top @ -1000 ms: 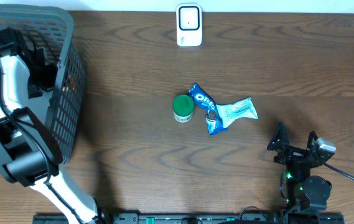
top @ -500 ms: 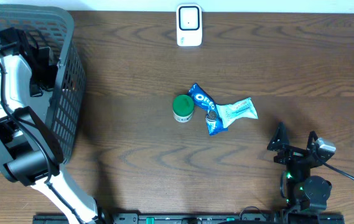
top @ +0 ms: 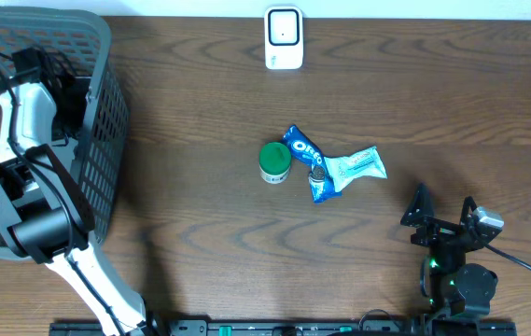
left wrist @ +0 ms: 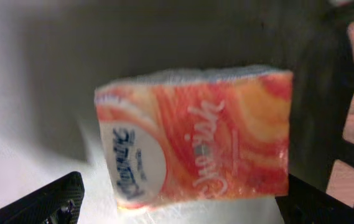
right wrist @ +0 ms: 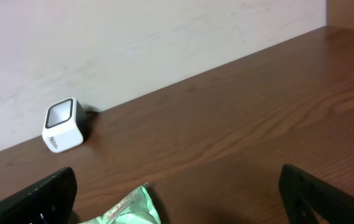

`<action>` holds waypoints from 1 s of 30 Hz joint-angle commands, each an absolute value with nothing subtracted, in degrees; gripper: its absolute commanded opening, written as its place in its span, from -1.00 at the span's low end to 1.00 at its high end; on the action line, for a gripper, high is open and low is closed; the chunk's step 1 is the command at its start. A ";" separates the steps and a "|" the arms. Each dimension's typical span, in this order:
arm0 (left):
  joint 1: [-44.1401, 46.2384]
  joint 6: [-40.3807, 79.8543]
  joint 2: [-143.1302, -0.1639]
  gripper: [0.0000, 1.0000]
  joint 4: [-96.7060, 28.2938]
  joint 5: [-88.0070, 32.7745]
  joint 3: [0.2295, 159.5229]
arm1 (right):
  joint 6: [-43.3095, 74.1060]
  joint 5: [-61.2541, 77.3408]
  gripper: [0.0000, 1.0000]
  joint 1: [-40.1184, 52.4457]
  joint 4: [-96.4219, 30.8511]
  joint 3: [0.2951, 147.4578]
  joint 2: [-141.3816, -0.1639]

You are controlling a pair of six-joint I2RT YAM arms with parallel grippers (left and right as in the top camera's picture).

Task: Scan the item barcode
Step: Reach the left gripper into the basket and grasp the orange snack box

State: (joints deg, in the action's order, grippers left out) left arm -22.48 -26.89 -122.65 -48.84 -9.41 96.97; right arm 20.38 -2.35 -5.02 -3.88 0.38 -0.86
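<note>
Close in front of the left wrist camera lies an orange and white tissue pack (left wrist: 195, 143) on the pale floor of the basket (top: 106, 103). My left gripper (left wrist: 183, 208) hangs just above it, open, one finger on each side, touching nothing. From overhead the left gripper (top: 55, 84) is inside the basket at the table's left. The white scanner (top: 284, 37) stands at the far edge, also seen as the scanner (right wrist: 63, 124) by the wall. My right gripper (top: 444, 203) rests open and empty at the front right; the right gripper (right wrist: 177, 205) faces the far wall.
Mid-table sit a green-lidded can (top: 274, 161), a blue Oreo pack (top: 304, 154) and a mint-green packet (top: 358, 165), whose corner shows as the packet (right wrist: 127, 211) between my right fingers. The basket's dark mesh wall (left wrist: 351, 112) stands right of the tissue pack.
My left arm has shifted slightly to the right inside the basket. The right arm and the items on the table have not moved.
</note>
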 commanded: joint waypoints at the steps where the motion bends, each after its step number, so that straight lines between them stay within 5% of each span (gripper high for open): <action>1: -22.41 -29.58 -124.05 0.96 -46.68 -12.56 96.75 | 20.56 -2.68 0.98 -5.37 -4.05 0.34 -0.64; 19: -22.59 -29.54 -127.63 0.97 -41.89 -17.10 96.68 | 20.56 -2.68 0.98 -5.37 -4.08 0.34 -0.64; 23: -22.70 -28.32 -129.14 0.33 -42.06 -16.91 96.68 | 20.56 -2.68 0.98 -5.37 -4.08 0.34 -0.64; 30: -22.81 -27.14 -124.99 0.26 -43.88 -12.27 97.01 | 20.56 -2.68 0.99 -5.37 -4.05 0.34 -0.64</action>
